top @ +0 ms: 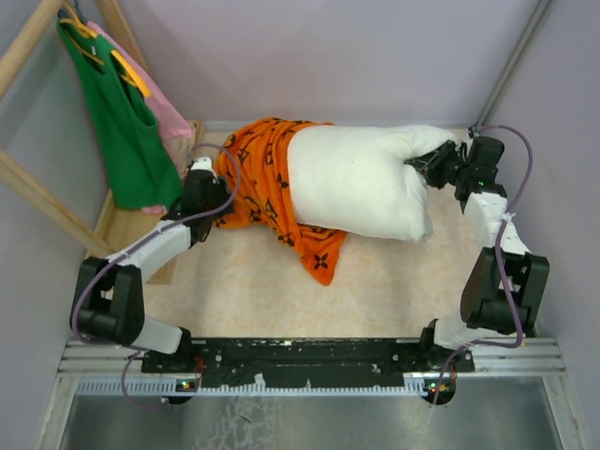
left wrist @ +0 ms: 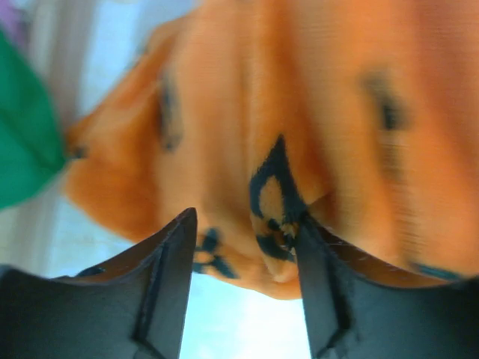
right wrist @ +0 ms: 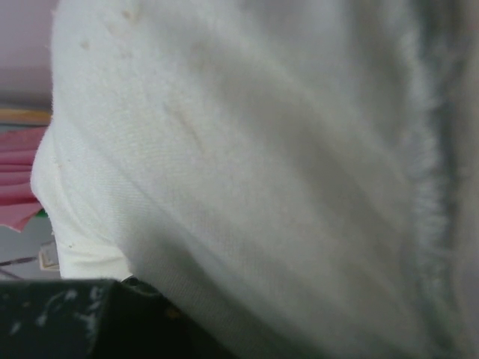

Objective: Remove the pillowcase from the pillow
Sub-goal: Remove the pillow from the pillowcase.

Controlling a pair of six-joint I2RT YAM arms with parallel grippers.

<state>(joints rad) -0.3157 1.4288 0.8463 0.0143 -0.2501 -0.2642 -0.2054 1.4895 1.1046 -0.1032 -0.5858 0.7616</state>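
The white pillow (top: pixel 361 183) lies across the back of the table. The orange pillowcase (top: pixel 262 178) with black motifs is bunched round its left end, and a flap trails toward the front (top: pixel 319 255). My left gripper (top: pixel 221 193) is at the case's left edge. In the left wrist view it (left wrist: pixel 243 224) stands open, with a hanging fold of the pillowcase (left wrist: pixel 299 134) brushing the right finger (left wrist: pixel 322 284) and nothing pinched. My right gripper (top: pixel 424 167) grips the pillow's right end. The pillow (right wrist: pixel 262 149) fills the right wrist view, and only one dark finger (right wrist: pixel 67 318) shows.
A green tank top (top: pixel 122 122) and a pink garment (top: pixel 173 127) hang from a wooden rack (top: pixel 37 192) at the back left, close to the left arm. The green cloth (left wrist: pixel 22 142) also shows in the left wrist view. Grey walls close in both sides.
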